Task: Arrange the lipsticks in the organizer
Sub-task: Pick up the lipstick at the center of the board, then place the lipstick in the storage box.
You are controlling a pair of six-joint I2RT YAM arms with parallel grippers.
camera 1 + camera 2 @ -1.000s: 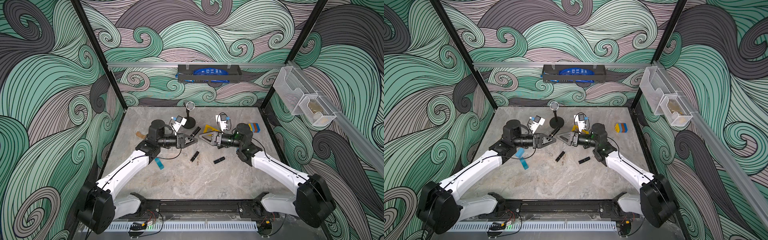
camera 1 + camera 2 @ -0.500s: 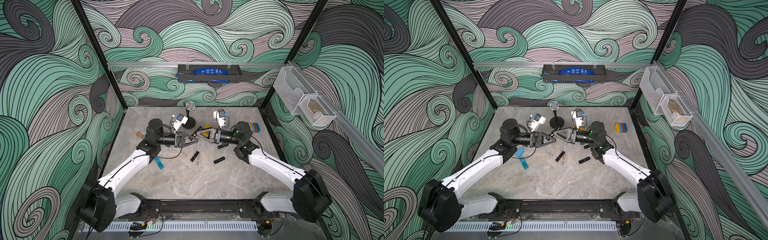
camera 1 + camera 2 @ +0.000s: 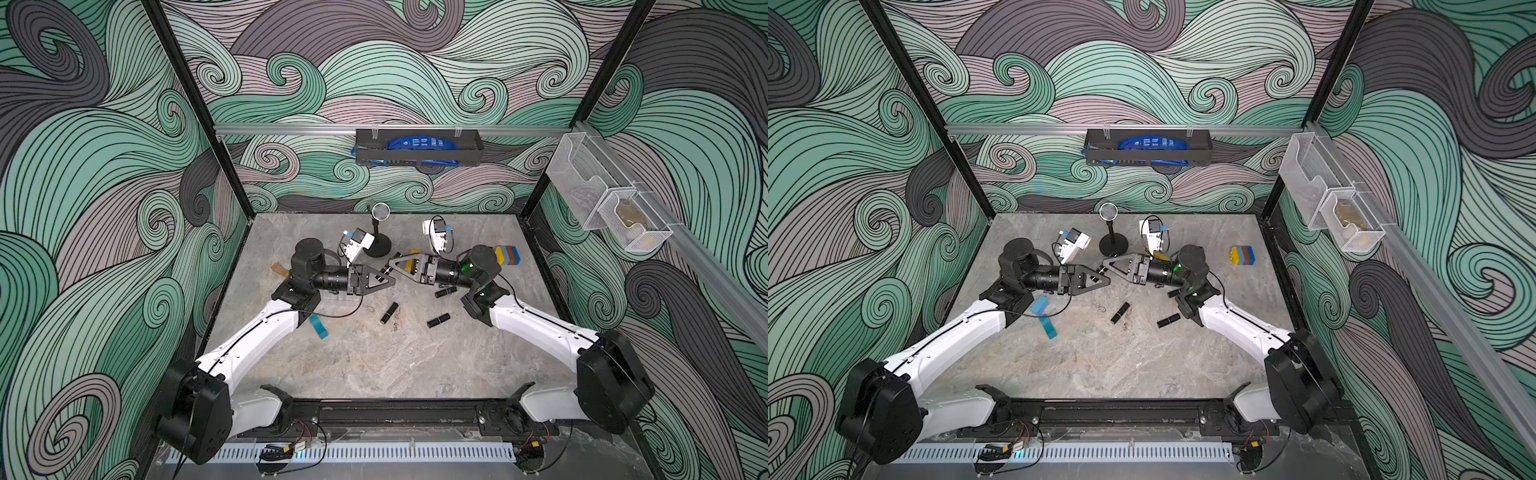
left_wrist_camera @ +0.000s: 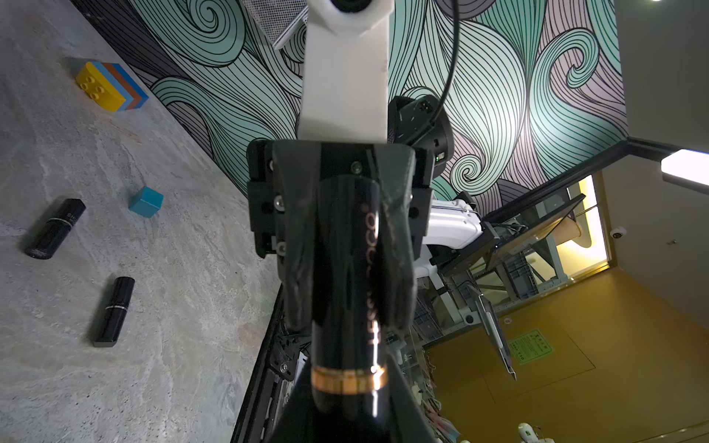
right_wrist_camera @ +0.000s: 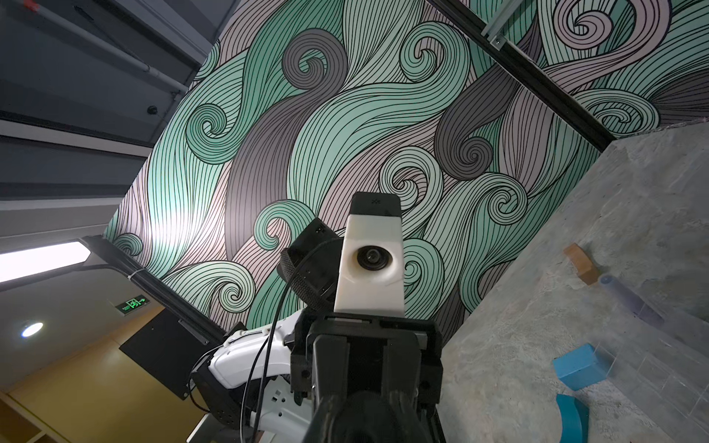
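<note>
lipstick [image 4: 347, 287] lies axis-in-line between both hands, tip to tip mid-frame; right hand [image 3: 394, 264] is clamped on one half, left hand [image 3: 387, 281] can't tell if gripping.

top views evenly lit, soft shadows; wrist views dim, ceiling lamp [image 5: 42, 261] glaring (glare streak on lipstick [image 4: 345, 287])

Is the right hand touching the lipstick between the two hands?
Touching. Left wrist view: the right hand's fingers press both sides of the lipstick, no gap.

Partial "OCO" on the lipstick [image 4: 347, 291]
</note>
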